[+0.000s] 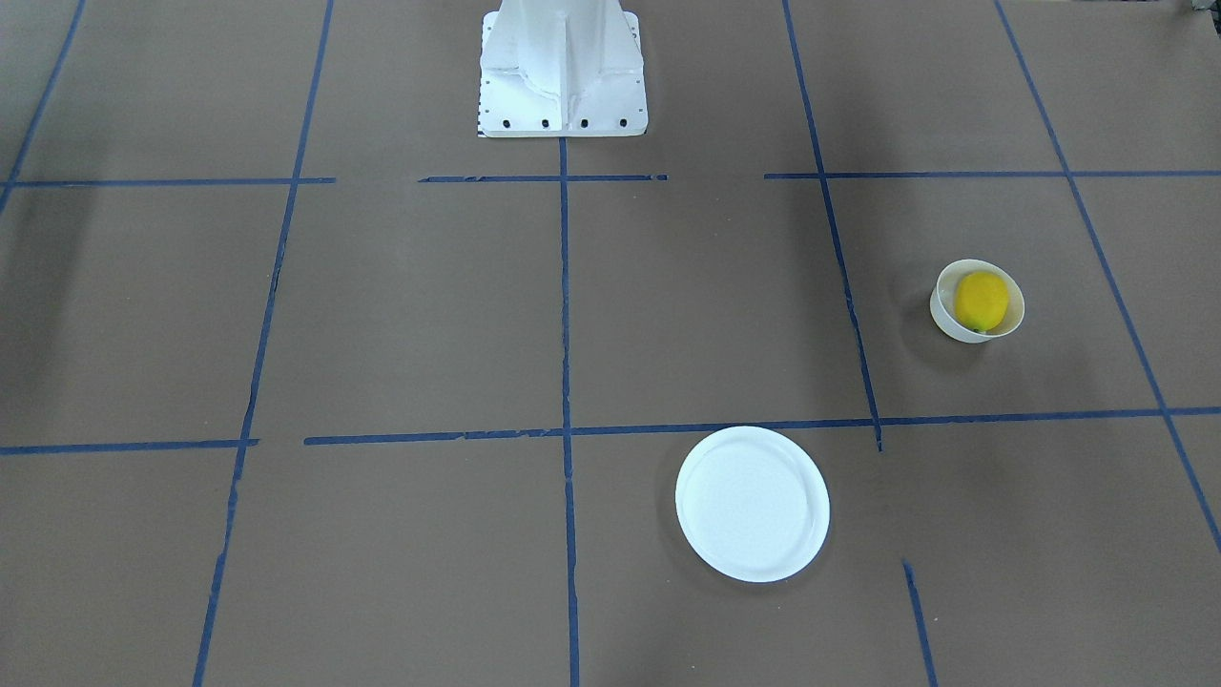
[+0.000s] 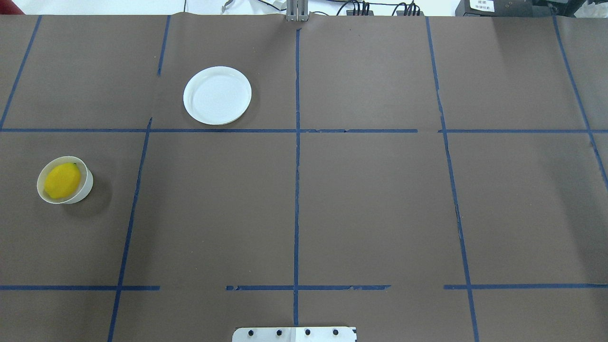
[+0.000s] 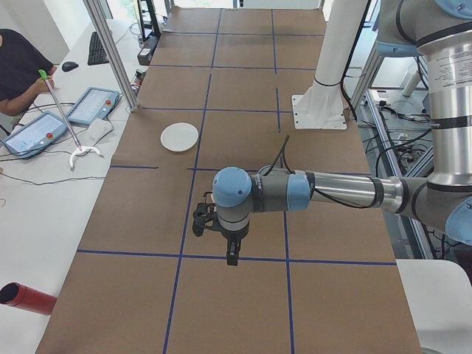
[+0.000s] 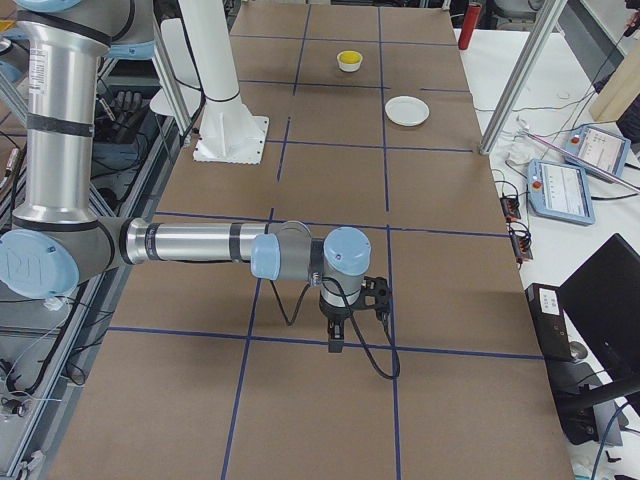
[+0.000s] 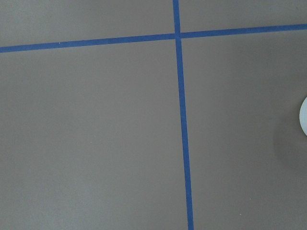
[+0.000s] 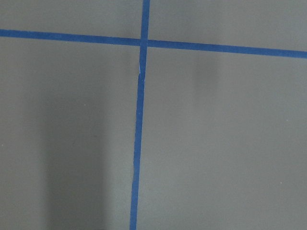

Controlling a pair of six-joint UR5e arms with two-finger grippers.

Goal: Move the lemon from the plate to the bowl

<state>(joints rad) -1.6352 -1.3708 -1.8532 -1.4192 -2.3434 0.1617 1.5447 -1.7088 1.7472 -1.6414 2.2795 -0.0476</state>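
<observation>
Since the lemon (image 1: 981, 300) lies inside the bowl (image 1: 942, 320), filling most of it, and the plate (image 1: 752, 503) is bare, I judge the task done. From the plate, the bowl stands well apart, nearer the robot and further to its left. Neither arm shows in the front or overhead views, which fits a finished job: nothing near the plate needs holding.

Only the 2 side views show the arms. The left gripper (image 3: 231, 254) hangs above the table (image 6: 216, 143), pointing down, well away from the plate toward the robot's left end. The right gripper (image 4: 336, 338) hangs likewise, far from the plate toward the opposite end. From those views I cannot tell whether either is wide or narrow.

The right-side view shows bowl and lemon beyond the plate. The left-side view shows the plate but no bowl, likely hidden by the arm. Both wrist cameras see table and blue tape (image 6: 139, 120). The left one also catches a white sliver (image 5: 303, 115) at its edge, too little to name.
</observation>
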